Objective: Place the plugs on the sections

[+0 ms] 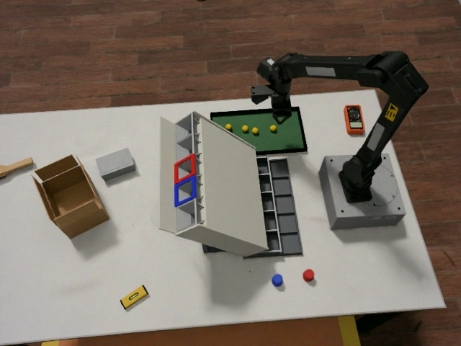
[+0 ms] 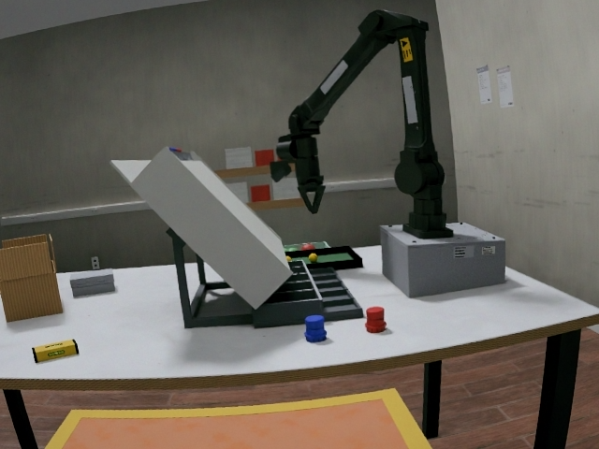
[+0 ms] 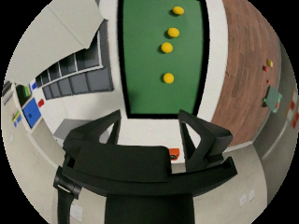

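My gripper (image 1: 282,119) (image 2: 313,208) (image 3: 149,113) is open and empty. It hangs high above the green marble tray (image 1: 287,138) (image 2: 338,255) (image 3: 144,56), near the tray's edge. Several yellow marbles (image 1: 255,130) (image 3: 166,48) lie in a row in the tray. The red-banded funnel (image 1: 176,173) and the blue-banded funnel (image 1: 176,195) sit side by side at the top of the tilted white cover (image 1: 230,193) (image 2: 217,222). The dark sectioned catch tray (image 1: 282,201) (image 2: 333,290) (image 3: 75,81) lies at the cover's foot. The red plug (image 1: 308,274) (image 2: 375,319) and the blue plug (image 1: 276,280) (image 2: 314,328) stand on the table in front of it.
The arm's grey base (image 1: 361,212) stands right of the catch tray. An orange meter (image 1: 354,119) lies at the back right. A cardboard box (image 1: 70,197), a grey block (image 1: 115,163) and a yellow level (image 1: 134,296) lie to the left.
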Action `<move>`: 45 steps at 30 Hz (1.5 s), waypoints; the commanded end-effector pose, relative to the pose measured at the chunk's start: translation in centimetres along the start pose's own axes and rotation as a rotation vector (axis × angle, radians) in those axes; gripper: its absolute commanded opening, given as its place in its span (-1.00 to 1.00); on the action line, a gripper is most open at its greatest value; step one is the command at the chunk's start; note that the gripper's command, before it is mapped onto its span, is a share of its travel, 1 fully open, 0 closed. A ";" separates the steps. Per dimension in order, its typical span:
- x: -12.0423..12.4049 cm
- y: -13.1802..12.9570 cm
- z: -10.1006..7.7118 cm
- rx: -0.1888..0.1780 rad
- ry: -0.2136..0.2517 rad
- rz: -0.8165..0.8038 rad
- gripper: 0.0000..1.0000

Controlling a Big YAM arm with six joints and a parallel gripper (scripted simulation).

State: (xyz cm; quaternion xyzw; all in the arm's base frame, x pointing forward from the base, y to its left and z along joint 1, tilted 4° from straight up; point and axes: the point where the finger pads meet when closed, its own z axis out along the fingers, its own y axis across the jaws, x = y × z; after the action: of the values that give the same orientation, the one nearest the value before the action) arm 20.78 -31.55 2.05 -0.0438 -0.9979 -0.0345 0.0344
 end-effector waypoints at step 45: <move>-0.8 -4.2 -0.5 0.014 -0.005 -0.016 0.60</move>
State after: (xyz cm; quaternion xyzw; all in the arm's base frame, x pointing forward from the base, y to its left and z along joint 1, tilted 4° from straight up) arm 20.41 -33.61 1.38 -0.0345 -0.9975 -0.0451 0.0431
